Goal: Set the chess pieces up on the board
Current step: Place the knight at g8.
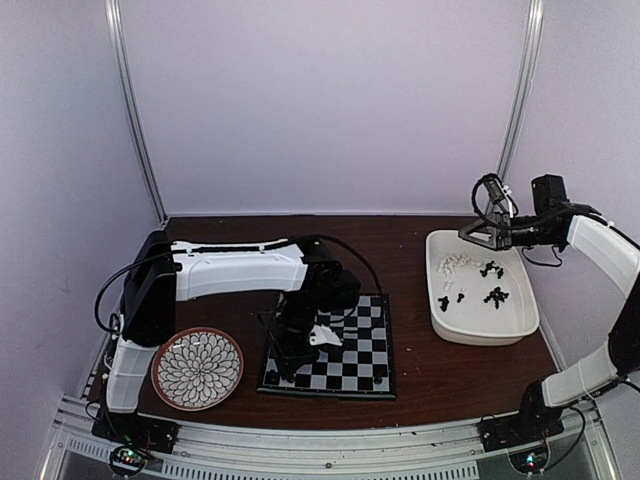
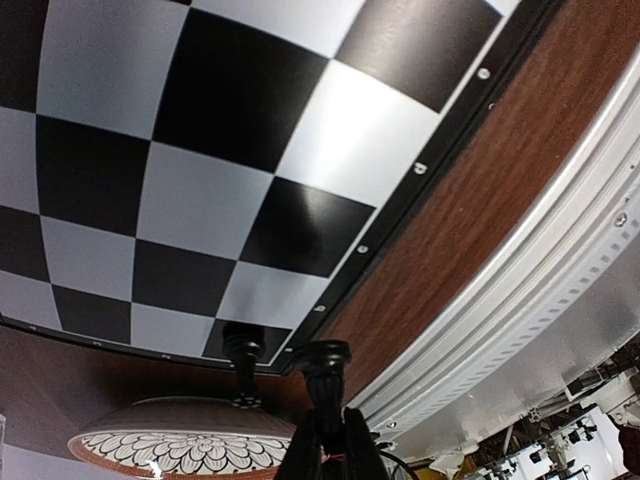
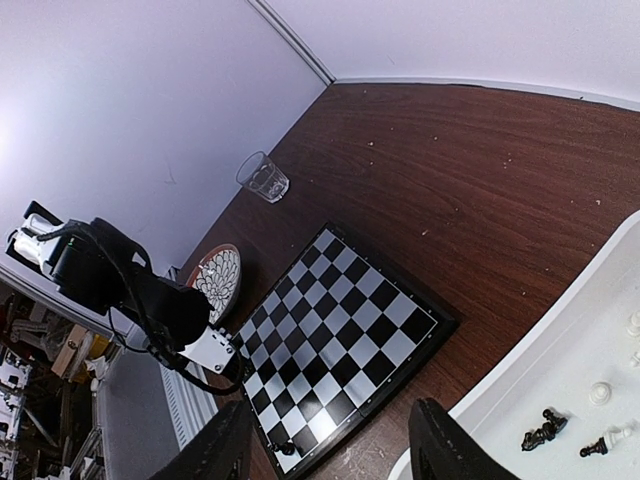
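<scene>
Left tool (image 2: 322, 408) is pressed together on a black chess piece (image 2: 320, 356), whose long axis runs straight out from the fingertips toward the board (image 2: 220, 110). The piece's base shows at the rim of the board's 7 o'clock corner, just beside a second black piece (image 2: 243, 347) on the corner square. I judge it needs a nudge toward 12 o'clock, off the rim. Right tool (image 3: 325, 445), spread and empty, hangs over the tub (image 1: 480, 325) at 3 o'clock, where the loose chess pieces (image 1: 492, 296) lie.
</scene>
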Action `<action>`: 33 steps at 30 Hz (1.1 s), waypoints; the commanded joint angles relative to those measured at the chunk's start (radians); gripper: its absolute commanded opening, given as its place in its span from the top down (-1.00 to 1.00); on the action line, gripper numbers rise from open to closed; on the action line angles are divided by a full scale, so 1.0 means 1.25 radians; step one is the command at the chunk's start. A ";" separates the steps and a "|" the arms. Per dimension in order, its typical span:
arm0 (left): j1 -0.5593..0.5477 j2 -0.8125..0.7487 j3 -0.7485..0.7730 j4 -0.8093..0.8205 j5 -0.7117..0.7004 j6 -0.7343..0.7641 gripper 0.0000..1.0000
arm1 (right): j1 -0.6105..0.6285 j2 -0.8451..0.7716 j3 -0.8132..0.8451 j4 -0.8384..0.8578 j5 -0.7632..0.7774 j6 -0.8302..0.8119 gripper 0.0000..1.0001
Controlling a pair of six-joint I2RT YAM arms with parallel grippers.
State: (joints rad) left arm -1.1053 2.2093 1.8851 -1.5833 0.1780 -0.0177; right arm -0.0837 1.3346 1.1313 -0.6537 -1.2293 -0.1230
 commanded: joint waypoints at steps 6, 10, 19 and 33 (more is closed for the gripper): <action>0.001 0.041 0.023 -0.024 -0.073 -0.008 1.00 | -0.003 -0.025 -0.012 0.019 -0.009 0.009 -0.13; 0.001 0.046 0.035 -0.024 -0.104 -0.007 1.00 | -0.003 -0.026 -0.015 0.018 -0.010 0.007 -0.13; 0.001 0.060 0.023 -0.022 -0.073 -0.001 1.00 | -0.003 -0.024 -0.014 0.016 -0.012 0.005 -0.13; 0.001 0.066 0.025 -0.021 -0.059 0.005 0.80 | -0.003 -0.021 -0.008 0.016 -0.018 0.007 -0.13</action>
State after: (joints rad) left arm -1.1053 2.2807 1.9076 -1.5902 0.0902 -0.0200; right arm -0.0837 1.3285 1.1229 -0.6472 -1.2331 -0.1226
